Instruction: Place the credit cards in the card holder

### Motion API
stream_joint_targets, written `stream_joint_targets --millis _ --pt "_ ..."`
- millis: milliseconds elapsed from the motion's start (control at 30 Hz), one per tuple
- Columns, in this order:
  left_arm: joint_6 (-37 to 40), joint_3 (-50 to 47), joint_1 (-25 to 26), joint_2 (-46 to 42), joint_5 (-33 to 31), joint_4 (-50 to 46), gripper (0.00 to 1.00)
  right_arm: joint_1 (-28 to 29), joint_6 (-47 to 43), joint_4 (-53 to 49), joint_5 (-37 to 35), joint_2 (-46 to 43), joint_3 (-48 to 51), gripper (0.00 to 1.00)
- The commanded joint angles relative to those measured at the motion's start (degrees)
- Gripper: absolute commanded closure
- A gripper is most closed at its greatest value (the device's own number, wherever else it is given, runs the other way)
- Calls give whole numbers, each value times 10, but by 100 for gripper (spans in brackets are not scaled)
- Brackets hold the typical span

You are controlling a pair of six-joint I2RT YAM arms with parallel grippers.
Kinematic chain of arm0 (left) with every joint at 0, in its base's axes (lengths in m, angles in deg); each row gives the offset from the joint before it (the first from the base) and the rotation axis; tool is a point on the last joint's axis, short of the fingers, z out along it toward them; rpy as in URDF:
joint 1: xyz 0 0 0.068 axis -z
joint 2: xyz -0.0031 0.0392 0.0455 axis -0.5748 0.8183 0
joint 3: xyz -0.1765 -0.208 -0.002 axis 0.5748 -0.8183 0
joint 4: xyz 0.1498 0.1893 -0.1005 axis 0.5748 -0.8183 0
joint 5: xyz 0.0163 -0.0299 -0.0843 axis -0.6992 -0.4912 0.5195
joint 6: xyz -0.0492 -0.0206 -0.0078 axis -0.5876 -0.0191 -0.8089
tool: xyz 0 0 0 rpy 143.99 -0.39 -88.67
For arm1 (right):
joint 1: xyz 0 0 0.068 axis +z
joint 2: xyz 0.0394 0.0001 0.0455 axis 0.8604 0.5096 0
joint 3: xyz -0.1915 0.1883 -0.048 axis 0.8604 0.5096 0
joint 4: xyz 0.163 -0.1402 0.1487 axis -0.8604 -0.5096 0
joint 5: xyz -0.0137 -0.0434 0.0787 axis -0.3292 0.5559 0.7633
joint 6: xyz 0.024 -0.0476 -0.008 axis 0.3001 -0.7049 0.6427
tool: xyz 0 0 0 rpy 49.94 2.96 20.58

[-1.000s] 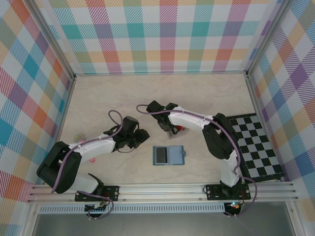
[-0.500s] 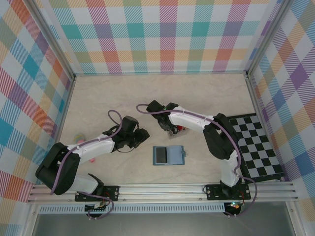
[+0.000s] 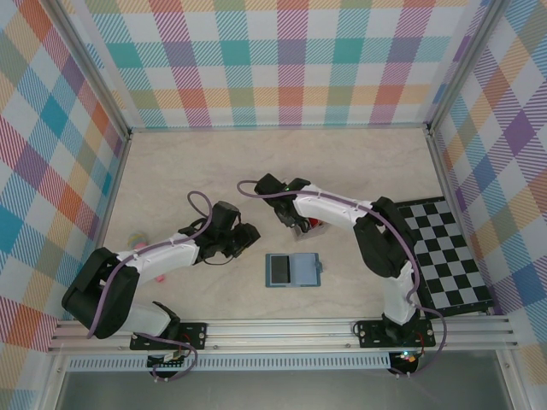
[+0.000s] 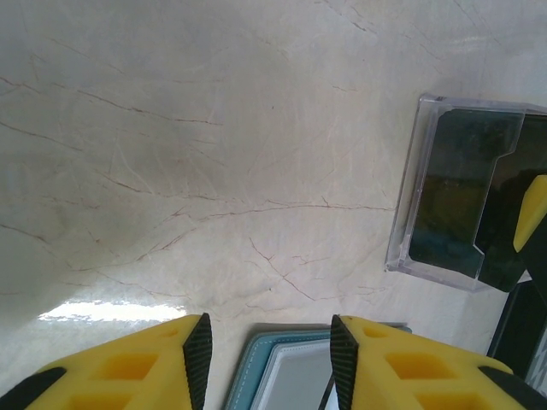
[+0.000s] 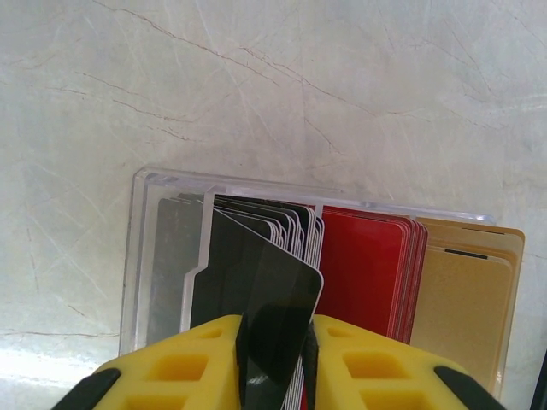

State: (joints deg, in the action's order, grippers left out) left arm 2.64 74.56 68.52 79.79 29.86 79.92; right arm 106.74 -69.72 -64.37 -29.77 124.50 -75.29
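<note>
Step in hand, as I judge it: get one black card (image 5: 275,295) out of the rack (image 5: 139,256) and over to the holder (image 3: 293,270). To do it well I should pull straight along the card's own plane so its neighbours don't drag out. I should hold the pinch firm and clear the rack wall before swinging near. My right gripper (image 5: 275,337) is closing its jaws around the black card, at the end nearest my wrist. I cannot tell if the card is free of the rack. Red cards (image 5: 363,265) and gold cards (image 5: 466,290) stand to its right. My left gripper (image 4: 268,335) has jaws spread, holding nothing, with the holder's edge between them. In the top view the holder lies open on the table (image 3: 214,171), near of the rack and apart from it.
</note>
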Motion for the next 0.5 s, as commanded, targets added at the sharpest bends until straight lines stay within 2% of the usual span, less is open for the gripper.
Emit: stream_joint_targets --millis 0,233,467 --pt "-2 -10 -6 -3 6 5 57 0 7 -24 -16 -32 -6 80" --pt "-1 -11 -6 -5 9 3 57 0 17 -35 -4 -50 -6 85" --pt "4 -12 -6 -18 12 3 57 -1 36 -49 50 -82 -13 91"
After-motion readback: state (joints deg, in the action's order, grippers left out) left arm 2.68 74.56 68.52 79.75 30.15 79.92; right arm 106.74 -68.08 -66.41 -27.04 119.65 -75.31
